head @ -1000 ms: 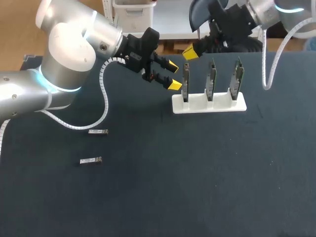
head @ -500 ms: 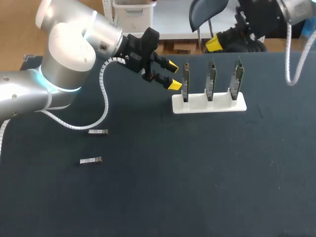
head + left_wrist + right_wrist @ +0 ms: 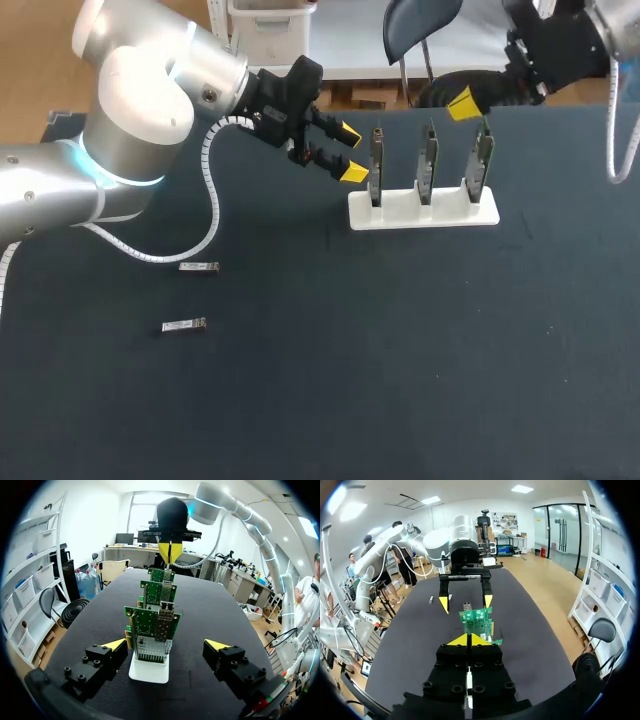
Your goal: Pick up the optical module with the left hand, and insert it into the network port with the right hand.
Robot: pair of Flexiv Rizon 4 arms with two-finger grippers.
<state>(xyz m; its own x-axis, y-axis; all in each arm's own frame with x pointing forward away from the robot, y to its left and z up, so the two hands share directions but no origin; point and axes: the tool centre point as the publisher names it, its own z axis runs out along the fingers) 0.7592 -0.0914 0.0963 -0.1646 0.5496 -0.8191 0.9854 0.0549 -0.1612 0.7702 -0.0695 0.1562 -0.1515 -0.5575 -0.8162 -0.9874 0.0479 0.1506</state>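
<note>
- Our left arm (image 3: 150, 110) comes in from the left side. The left jaws stand wide apart with nothing between them, and their yellow fingertips (image 3: 352, 172) sit just beside the first circuit board.
- A white holder (image 3: 420, 213) on the dark worktop (image 3: 400, 360) carries 3 upright circuit boards (image 3: 427, 165) in a row.
- In our left wrist view, the row of boards lies straight ahead of the parted tips. The nearest board bears a metal network port (image 3: 164, 625).
- Our right arm (image 3: 560, 40) comes in from the upper right corner. The right jaws are together and empty, and they hang above the last board of the row.
- 2 optical modules (image 3: 199, 266) lie flat on the worktop, well apart from the holder. The second (image 3: 184, 325) is near the first, and neither is touched.
</note>
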